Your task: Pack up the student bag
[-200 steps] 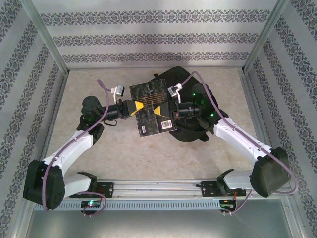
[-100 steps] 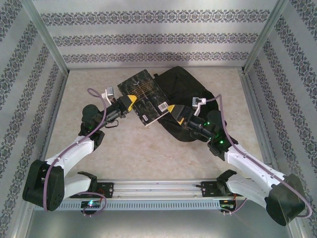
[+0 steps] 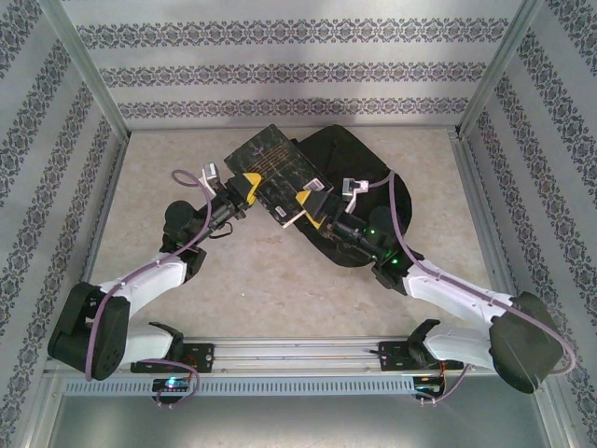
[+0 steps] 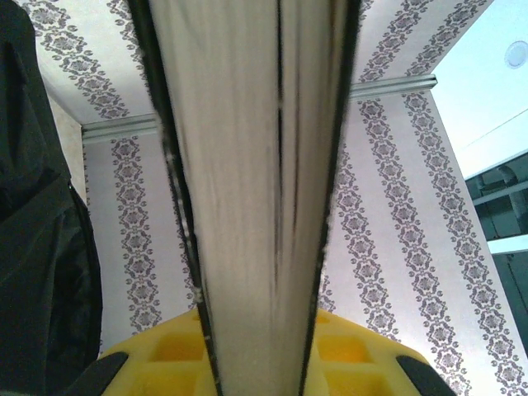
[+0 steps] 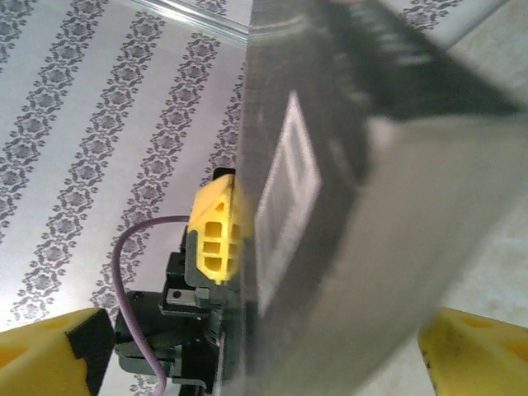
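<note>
**Book held beside the bag, nothing packed yet**

The student bag (image 3: 359, 163), a large black soft fabric backpack, lay on the beige table (image 3: 242, 271) towards the far right, partly hidden behind the arms. A dark rectangular book (image 3: 275, 168) with a white barcode label was held up above the table, just left of the bag and overlapping its edge in the top view. The left gripper (image 3: 245, 186) was clamped on the book's left edge, its yellow fingers closed down to the thickness of the pages. The right gripper (image 3: 312, 199) sat at the book's near right corner with its jaws spread wide and did not appear to be gripping.

As a judgement, packing had barely begun. The book was outside the bag, and no open mouth of the bag could be made out. Opening the bag and sliding the book in seemed to remain.

The left wrist view showed what the top view could not: the pale page edges running straight out between the yellow pads (image 4: 351, 356), and black bag fabric close on the left. The right wrist view showed the cover's flat face and the label (image 5: 285, 181), with the left gripper's yellow finger pressed on the far edge.
</note>
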Tool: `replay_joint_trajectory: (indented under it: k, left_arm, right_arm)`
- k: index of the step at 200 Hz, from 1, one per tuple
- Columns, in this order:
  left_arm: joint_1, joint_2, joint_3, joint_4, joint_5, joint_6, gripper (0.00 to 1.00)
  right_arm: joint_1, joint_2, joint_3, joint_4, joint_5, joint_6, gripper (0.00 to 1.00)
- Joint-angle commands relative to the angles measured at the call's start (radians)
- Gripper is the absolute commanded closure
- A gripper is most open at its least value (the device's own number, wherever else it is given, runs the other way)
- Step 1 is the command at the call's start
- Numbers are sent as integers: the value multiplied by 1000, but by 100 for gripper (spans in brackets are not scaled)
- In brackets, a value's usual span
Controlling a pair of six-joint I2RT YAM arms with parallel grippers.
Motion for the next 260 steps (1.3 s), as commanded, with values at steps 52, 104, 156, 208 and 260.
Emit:
replay_joint_trajectory:
  k: [52,104,156,208,260]
  left_arm:
    - [-16,-60,-34,99,-37,20,100]
    - [-25,-44,-42,108,-43,28,100]
    - [-28,-23,-56,121,-32,41,100]
    - [-28,-52,17,-217,83,236,49]
    - [-156,82,469,-1119,33,877,30]
  right_arm:
    - [60,40,69,99,141,-89,35]
    - [75,113,94,131,153,-42,46]
    - [76,142,108,96,152,-27,85]
    - [-13,-57,110,-411,262,-123,100]
    - [-210,-371,166,-926,473,-347,100]
